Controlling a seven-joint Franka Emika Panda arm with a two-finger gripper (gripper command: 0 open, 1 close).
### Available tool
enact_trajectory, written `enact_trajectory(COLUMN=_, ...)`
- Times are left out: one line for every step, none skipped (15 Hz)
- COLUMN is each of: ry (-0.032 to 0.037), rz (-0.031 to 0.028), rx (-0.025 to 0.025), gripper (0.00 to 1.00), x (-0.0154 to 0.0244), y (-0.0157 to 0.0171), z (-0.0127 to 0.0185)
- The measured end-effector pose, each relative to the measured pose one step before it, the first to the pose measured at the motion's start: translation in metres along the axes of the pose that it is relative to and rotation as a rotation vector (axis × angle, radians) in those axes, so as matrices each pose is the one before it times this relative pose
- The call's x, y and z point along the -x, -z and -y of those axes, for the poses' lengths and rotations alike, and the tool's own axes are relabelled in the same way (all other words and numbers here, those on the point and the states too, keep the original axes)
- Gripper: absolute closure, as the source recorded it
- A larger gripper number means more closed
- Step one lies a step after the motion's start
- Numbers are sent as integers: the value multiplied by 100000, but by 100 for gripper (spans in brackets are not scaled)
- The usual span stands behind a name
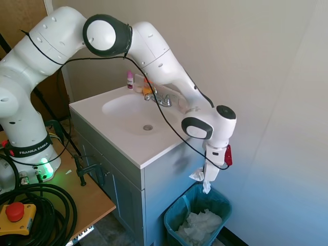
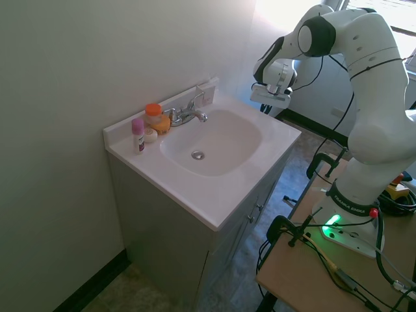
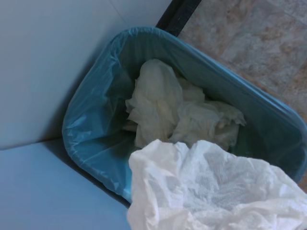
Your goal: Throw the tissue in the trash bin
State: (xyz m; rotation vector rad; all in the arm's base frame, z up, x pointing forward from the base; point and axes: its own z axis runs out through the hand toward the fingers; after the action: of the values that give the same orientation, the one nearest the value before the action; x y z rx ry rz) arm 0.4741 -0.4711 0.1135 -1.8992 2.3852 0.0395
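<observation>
Carry done, release pending: the gripper [image 1: 208, 177] hangs beside the sink cabinet [image 1: 128, 169], pinched shut on the tissue [image 1: 203, 178], just above the trash bin [image 1: 177, 220] and its heap of crumpled paper [image 1: 202, 224]. Next move — open the fingers, perhaps after centring over the bag. Legible print: "FRANKA EMIKA" on the arm's base band [image 1: 29, 149].
</observation>
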Motion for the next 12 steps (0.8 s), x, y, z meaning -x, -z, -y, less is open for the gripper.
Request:
enact_trajectory(ry=-83, rz=219, rx=4, gripper=0, x=-167, y=45, z=95)
enact_trajectory(ry=-151, rz=473, rx=81, gripper=0, x=-187, y=88, z=57)
enact_trajectory(ry=-213, rz=176, rx=-82, gripper=0, x=-208, y=38, z=13)
enact_trajectory(ry=-224, rz=24, rx=-16, gripper=0, x=-186, y=-73, z=-47)
enact_trajectory(ry=-95, rz=123, rx=-74, gripper=0, x=-76, y=-75, z=3)
enact_trajectory(ry=-9, rz=194, rx=-24, gripper=0, x=19, y=-79, z=6)
enact_trajectory(ry=60, rz=132, rx=35, gripper=0, x=59, y=-71, z=15)
enact_trajectory(ry=102, rz=140, rx=21, gripper=0, x=84, y=-67, z=34)
enact_trajectory(ry=80, rz=104, rx=-1, gripper=0, x=62, y=-43, z=29)
enact_trajectory(ry=125, rz=34, rx=-23, gripper=0, x=-22, y=-3, z=-13)
enact_trajectory(ry=384, rz=6, rx=-48, gripper=0, x=-138, y=23, z=-84)
enact_trajectory(ry=1082, rz=-50, rx=-252, gripper=0, x=-302, y=170, z=-157)
